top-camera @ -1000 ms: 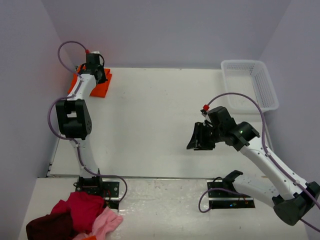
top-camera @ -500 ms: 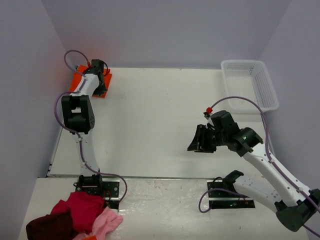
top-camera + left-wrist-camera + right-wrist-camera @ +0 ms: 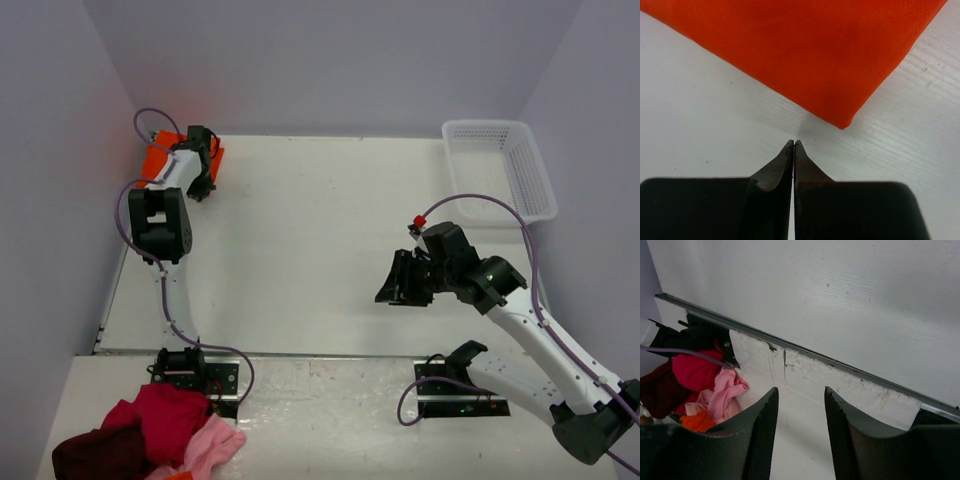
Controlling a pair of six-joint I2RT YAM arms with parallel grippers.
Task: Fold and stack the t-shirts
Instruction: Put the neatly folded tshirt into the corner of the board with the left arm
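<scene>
The shirt (image 3: 805, 45) lies folded flat on the table (image 3: 320, 220), a neat orange rectangle. My left gripper (image 3: 794, 145) sits just off one of the shirt's corners, low over the bare tabletop. Its fingers are pressed together on nothing, their tips pointing at that corner but not touching the cloth.

I judge this fold done and set down, and the step in hand is to bring my closed left fingers down to the shirt's corner to work on it. To do that well I have come down and stay low beside the shirt, with the tips clear of the corner so no layer drags or flips open.

My right gripper (image 3: 801, 395) hangs well apart from the shirt, out to its right, fingers partly spread and empty. The pile (image 3: 150, 435) of red and pink clothes lies well away on the shirt's near side, likely my next source. The basket (image 3: 500, 170) stands far across from the shirt.
</scene>
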